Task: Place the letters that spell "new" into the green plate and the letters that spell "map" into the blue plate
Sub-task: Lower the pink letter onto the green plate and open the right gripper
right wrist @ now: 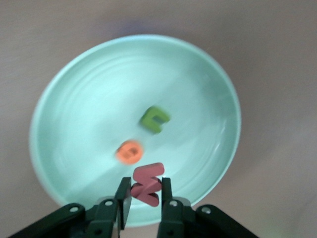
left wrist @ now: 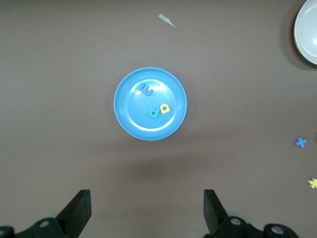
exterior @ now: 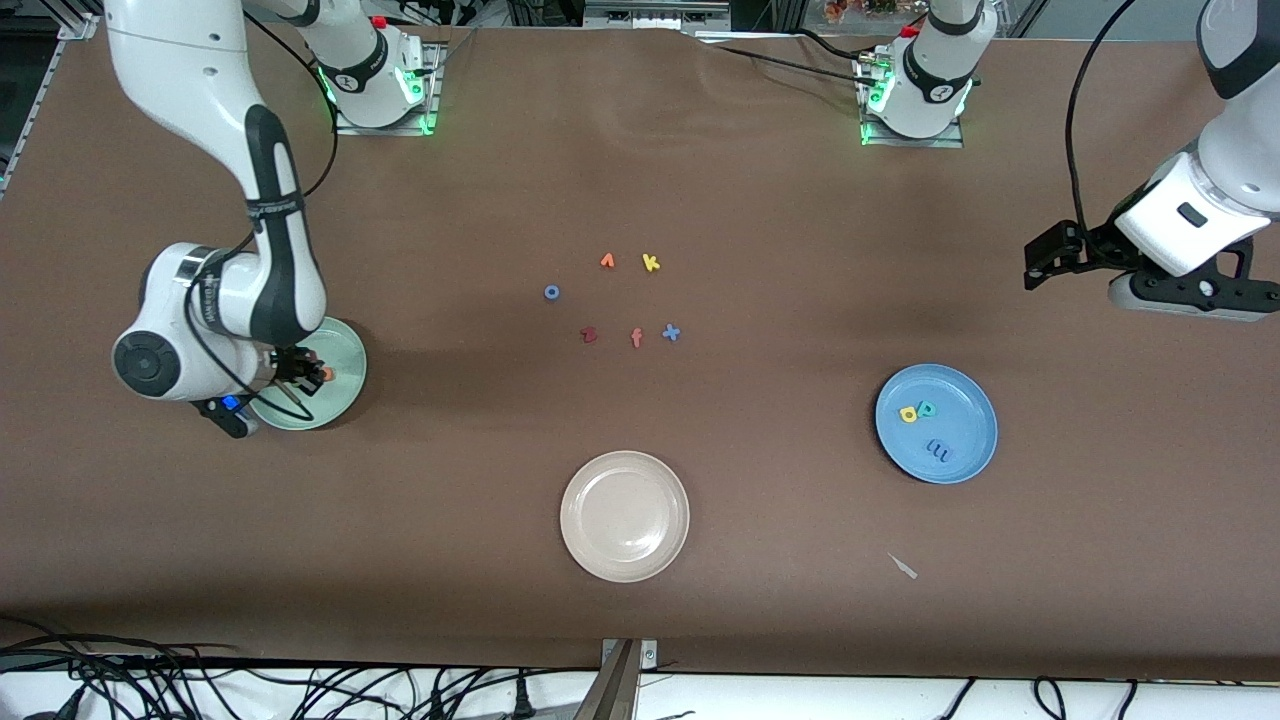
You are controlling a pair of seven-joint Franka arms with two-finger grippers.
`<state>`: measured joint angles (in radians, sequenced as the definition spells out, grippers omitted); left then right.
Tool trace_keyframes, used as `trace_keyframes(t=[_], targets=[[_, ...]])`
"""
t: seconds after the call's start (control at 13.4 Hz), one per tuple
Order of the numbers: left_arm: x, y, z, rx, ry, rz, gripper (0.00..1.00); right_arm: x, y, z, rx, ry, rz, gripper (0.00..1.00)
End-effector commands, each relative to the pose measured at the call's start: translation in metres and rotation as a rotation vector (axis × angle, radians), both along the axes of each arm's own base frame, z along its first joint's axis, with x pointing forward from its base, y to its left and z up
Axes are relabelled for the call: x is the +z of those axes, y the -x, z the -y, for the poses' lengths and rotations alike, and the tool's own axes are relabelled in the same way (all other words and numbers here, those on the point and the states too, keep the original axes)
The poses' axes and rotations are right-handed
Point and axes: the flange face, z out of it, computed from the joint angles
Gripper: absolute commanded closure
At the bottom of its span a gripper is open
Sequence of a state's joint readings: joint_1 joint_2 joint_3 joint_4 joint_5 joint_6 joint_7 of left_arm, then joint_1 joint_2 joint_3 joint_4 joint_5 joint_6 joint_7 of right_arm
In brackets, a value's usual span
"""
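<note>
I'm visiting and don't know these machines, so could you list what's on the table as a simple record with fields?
Green plate: holds green n and orange e
Right gripper: over the green plate, fingers around the reddish-pink w
Blue plate: holds blue m, yellow a, teal p
Left gripper: open, waiting in the air
Beige plate: no letters on it
Loose letters: six, mid-table

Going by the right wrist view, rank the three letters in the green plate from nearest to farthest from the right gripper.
1. Reddish-pink w, between the right gripper's fingers, by the green plate's rim.
2. Orange e, just past the w.
3. Green n, near the plate's middle.
</note>
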<state>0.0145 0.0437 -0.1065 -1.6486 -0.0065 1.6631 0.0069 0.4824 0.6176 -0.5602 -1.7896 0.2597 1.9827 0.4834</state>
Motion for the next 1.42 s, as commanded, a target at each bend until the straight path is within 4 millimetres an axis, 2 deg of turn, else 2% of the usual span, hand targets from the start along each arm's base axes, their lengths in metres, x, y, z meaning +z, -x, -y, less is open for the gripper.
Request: trace_keyframes(t=[0.0,0.07,0.15,0.22,0.52,0.75,0.9,0.97,1.2,1.35], targets=[[0.007,0.011,0.007,-0.031,0.004,-0.032,0.0,0.018,-0.006,-0.009,0.053,-0.031,0.015,0.0],[0.012,0.01,0.004,-0.027,0.003,-0.025,0.0,0.029,-0.009,-0.014,0.057,-0.044,0.005,0.0],[0.014,0.011,0.011,-0.038,0.001,-0.025,0.0,0.045,-0.015,-0.022,0.067,-0.056,-0.014,0.0],[0.014,0.011,0.006,-0.03,0.001,-0.025,0.0,0.058,-0.019,-0.028,0.069,-0.067,-0.044,0.0],[0.016,0.01,0.009,-0.038,0.0,-0.017,0.0,0.116,-0.029,-0.064,0.15,-0.124,-0.113,0.0],[0.016,0.01,0.011,-0.041,0.0,-0.017,0.0,0.151,-0.026,-0.084,0.187,-0.14,-0.162,0.0],[0.016,0.01,0.013,-0.044,0.002,-0.017,0.0,0.165,-0.02,-0.095,0.204,-0.152,-0.166,0.0],[0.015,0.01,0.013,-0.044,0.003,-0.022,0.0,0.171,-0.018,-0.108,0.231,-0.141,-0.161,0.0],[0.016,0.01,0.013,-0.045,0.0,-0.02,0.0,0.214,-0.007,-0.13,0.301,-0.185,-0.088,0.0],[0.016,0.01,0.014,-0.047,-0.005,-0.019,0.0,0.231,0.005,-0.132,0.41,-0.182,-0.025,0.0]])
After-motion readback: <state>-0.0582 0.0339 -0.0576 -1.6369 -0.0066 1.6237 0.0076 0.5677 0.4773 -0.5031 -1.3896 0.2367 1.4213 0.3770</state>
